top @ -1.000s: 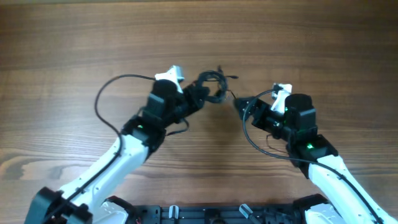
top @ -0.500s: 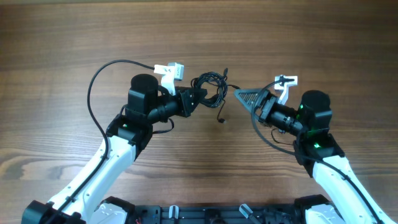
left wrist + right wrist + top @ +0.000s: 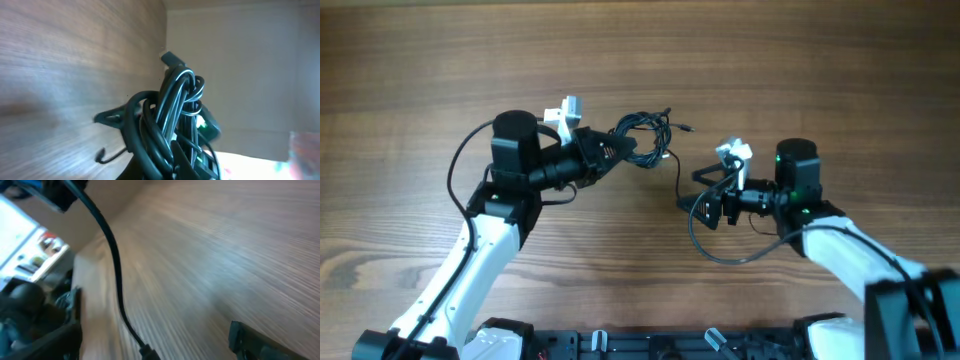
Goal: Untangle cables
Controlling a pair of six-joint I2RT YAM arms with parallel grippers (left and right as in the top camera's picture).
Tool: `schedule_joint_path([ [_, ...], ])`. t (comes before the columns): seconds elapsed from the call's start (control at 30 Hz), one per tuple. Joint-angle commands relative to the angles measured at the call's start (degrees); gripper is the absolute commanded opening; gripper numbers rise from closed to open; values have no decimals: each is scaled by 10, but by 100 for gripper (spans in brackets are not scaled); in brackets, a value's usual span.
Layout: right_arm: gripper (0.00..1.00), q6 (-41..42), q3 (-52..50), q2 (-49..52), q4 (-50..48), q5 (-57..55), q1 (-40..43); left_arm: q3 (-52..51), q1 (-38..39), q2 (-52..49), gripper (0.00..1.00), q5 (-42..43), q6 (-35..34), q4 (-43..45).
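A tangle of black cables (image 3: 645, 140) hangs from my left gripper (image 3: 612, 152), which is shut on it and holds it above the wooden table (image 3: 640, 50). In the left wrist view the bundle (image 3: 175, 105) fills the space between the fingers (image 3: 172, 170). One thin strand (image 3: 678, 175) drops from the tangle toward my right gripper (image 3: 703, 200). In the right wrist view that strand (image 3: 112, 255) runs between the two wide-apart fingers (image 3: 150, 345), its plug end at the bottom edge. The right gripper is open. A loose connector end (image 3: 688, 127) sticks out to the right of the tangle.
The left arm's own black cable (image 3: 455, 175) loops beside it. The right arm's own cable (image 3: 715, 250) loops in the air by the right gripper. The robot base (image 3: 650, 345) lies along the near edge.
My left gripper has pulled the tangle to the left and slightly back. My right gripper has turned and moved down and left, and now sits at the strand's lower end.
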State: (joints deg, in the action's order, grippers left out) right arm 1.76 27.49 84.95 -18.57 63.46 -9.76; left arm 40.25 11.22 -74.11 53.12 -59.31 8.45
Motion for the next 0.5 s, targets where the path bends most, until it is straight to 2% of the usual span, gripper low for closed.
schedule_joint_path([
  [0.0, 82, -15, 2, 57, -47, 180, 0, 7, -6, 9, 4, 45, -12, 4],
  [0.03, 75, -7, 2, 61, -47, 202, 0, 7, -8, 9, 4, 45, -11, 4],
  [0.1, 68, 18, 2, 60, -50, 203, 0, 7, -8, 9, 4, 41, -11, 4],
  [0.33, 61, 19, 2, 60, -32, 200, 0, 7, -9, 9, 4, 41, -12, 4],
  [0.43, 62, 12, 1, 60, 2, 136, 0, 7, -18, 9, 4, 41, -12, 4],
  [0.47, 59, 13, 2, 60, -2, 135, 0, 7, -18, 9, 4, 41, -12, 4],
])
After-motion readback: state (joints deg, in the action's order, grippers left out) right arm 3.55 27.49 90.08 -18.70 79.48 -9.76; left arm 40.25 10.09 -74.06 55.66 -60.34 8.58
